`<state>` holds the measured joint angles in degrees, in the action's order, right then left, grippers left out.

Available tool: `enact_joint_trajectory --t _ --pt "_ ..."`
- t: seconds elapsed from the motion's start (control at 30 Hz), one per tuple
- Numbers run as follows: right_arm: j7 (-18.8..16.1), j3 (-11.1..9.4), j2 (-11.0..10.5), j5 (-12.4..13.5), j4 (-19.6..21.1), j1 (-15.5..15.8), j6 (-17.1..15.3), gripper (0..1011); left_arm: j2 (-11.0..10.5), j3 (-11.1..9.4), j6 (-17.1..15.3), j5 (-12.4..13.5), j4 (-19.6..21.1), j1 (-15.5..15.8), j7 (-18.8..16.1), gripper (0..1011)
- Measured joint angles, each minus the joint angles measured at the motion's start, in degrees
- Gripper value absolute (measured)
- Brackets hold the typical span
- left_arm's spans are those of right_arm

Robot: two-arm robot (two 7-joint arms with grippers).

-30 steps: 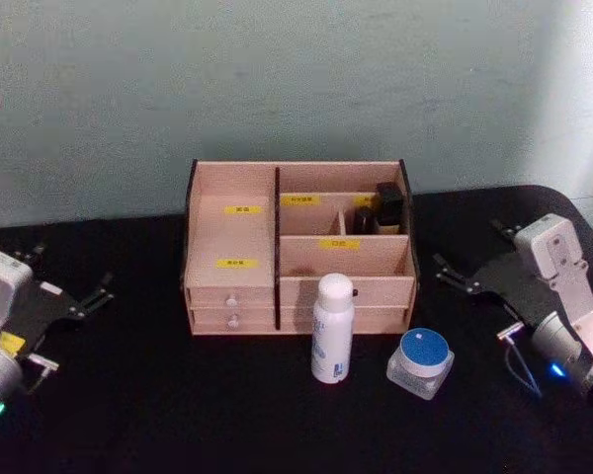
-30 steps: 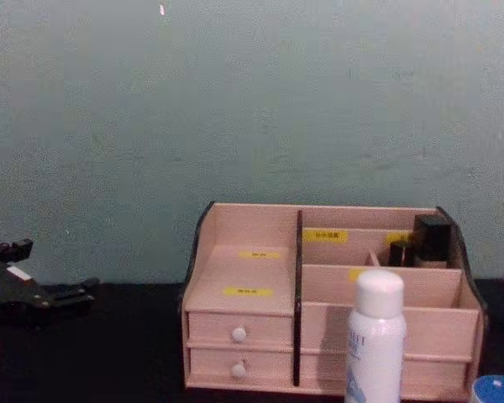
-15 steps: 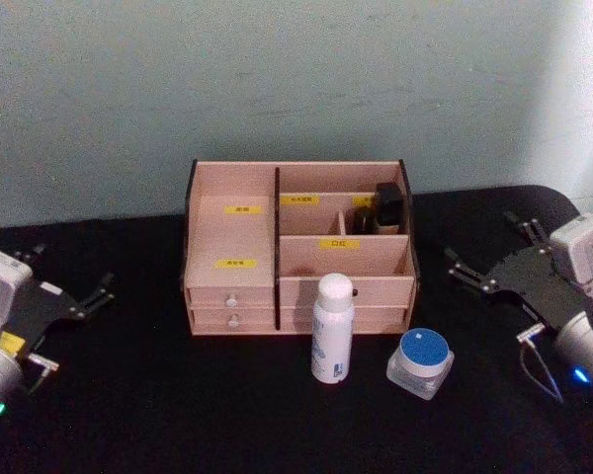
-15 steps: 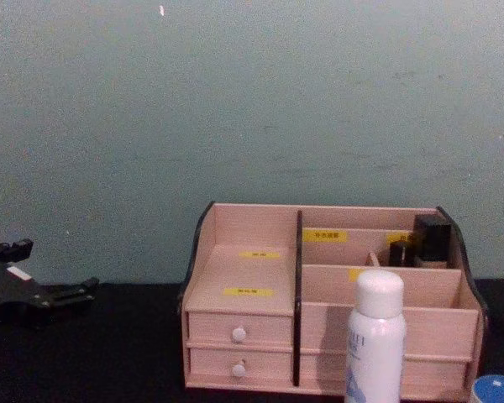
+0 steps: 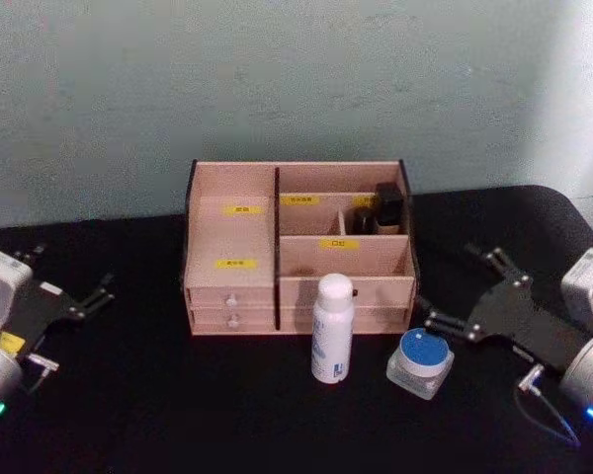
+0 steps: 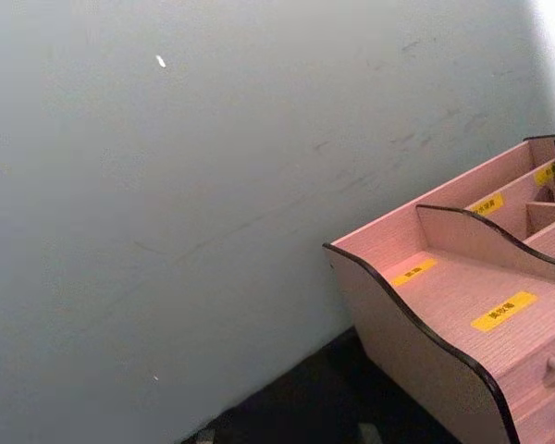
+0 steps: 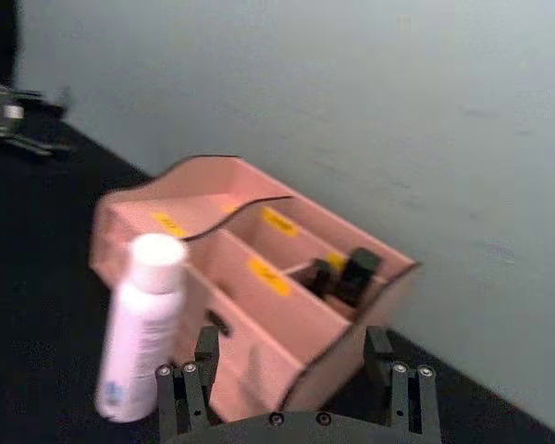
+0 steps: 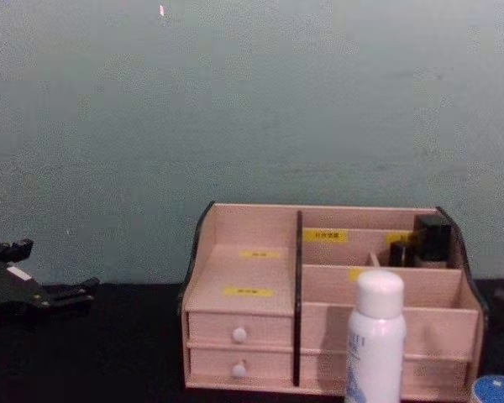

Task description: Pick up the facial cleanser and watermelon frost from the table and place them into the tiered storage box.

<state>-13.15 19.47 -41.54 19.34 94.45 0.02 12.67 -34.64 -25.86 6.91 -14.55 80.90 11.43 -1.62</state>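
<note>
The facial cleanser point(image 5: 333, 329), a tall white bottle, stands upright on the black table just in front of the tiered storage box point(image 5: 235, 193). To its right sits the watermelon frost point(image 5: 421, 361), a squat clear jar with a blue lid. My right gripper point(image 5: 466, 289) is open, just right of the jar, with its near finger close to the jar and not touching. The right wrist view shows that gripper point(image 7: 291, 384) open, facing the cleanser point(image 7: 139, 328) and the box point(image 7: 259, 268). My left gripper point(image 5: 69, 275) rests open at the far left. The chest view shows the cleanser point(image 8: 378, 336) and the jar's lid point(image 8: 497, 391).
Small black bottles point(image 5: 387, 207) stand in the box's back right compartment. A pale wall rises right behind the box. The black table point(image 5: 178, 395) has free room at the front left. The box's left side panel point(image 6: 425, 351) fills part of the left wrist view.
My right gripper has swung toward the front of the table to beside the jar. The left arm, the bottle and the jar have not moved.
</note>
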Motion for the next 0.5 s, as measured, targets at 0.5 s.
enact_joint_trajectory --t 0.5 --pt "-12.4 2.9 1.4 2.8 -2.0 -1.3 -0.6 1002 0.0 0.0 0.0 0.0 0.0 0.0 0.0 1001"
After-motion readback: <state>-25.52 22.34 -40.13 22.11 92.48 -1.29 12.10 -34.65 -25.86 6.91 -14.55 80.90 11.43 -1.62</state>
